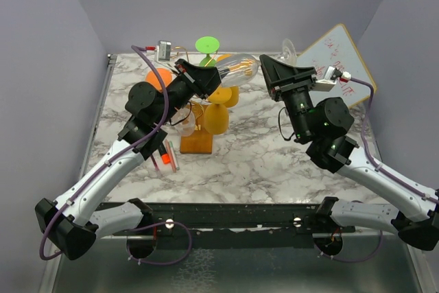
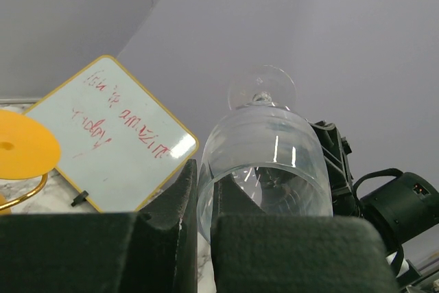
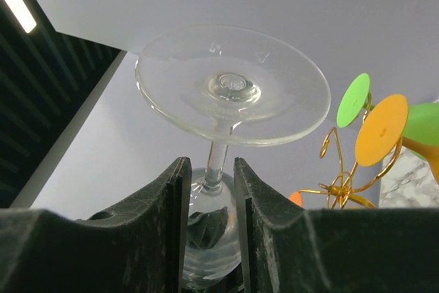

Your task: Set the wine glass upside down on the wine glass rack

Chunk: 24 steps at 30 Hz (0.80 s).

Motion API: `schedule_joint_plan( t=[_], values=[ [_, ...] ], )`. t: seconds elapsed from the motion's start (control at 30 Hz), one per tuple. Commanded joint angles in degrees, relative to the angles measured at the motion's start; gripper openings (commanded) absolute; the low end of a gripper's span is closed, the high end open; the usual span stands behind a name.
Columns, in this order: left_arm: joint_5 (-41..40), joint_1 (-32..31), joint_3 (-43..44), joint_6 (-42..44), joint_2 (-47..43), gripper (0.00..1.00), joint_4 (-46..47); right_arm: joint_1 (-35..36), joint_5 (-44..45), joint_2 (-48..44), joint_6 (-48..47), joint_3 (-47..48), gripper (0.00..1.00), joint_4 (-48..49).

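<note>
A clear wine glass [image 1: 238, 68] lies on its side in the air above the table, foot [image 1: 289, 49] to the right. My left gripper [image 1: 206, 73] is shut on its rim, one finger inside the bowl [image 2: 264, 149] and one outside, as the left wrist view shows [image 2: 204, 176]. My right gripper [image 1: 278, 66] straddles the stem [image 3: 218, 156] just below the foot [image 3: 233, 87]; its fingers stand either side with a small gap, still open [image 3: 209, 166]. The wine glass rack [image 1: 197, 111], gold wire on a wooden base [image 1: 195, 143], stands below the left gripper.
Coloured glasses hang on the rack: orange [image 1: 156, 77], yellow [image 1: 216, 119] and green [image 1: 207, 44]. A whiteboard with red writing [image 1: 337, 60] leans at the back right. Markers [image 1: 167, 156] lie left of the rack's base. Walls close in on three sides.
</note>
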Motion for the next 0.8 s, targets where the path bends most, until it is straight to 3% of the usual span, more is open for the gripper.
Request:
schedule_joint_plan(
  t=[0.0,0.2,0.37,0.43,0.6,0.77],
  values=[
    [-1.04,-0.28,-0.46,0.11,-1.55,0.0,4.31,0.19,-1.17,0.43,0.97,-0.64,0.35,2.27],
    [-0.58,-0.22,-0.37,1.59,-2.04,0.0,4.36,0.16,-4.25,1.23,-2.39,1.58,0.28,1.76],
    [-0.28,-0.27,-0.99,2.32,-3.04,0.03,4.42,0.22,-5.48,1.23,-3.38,1.12,0.05,3.19],
    [-1.03,-0.29,-1.65,2.68,-3.93,0.12,4.4,0.22,-5.36,0.88,-3.58,0.87,0.01,2.85],
    [-3.67,-0.29,-3.79,2.32,-6.02,0.44,2.84,0.22,-7.39,-1.37,-7.5,-1.61,0.01,5.87],
    [-2.07,-0.27,-5.18,4.48,-9.04,0.67,-2.46,0.22,-7.55,-5.52,-10.23,-3.33,0.01,4.26]
  ],
)
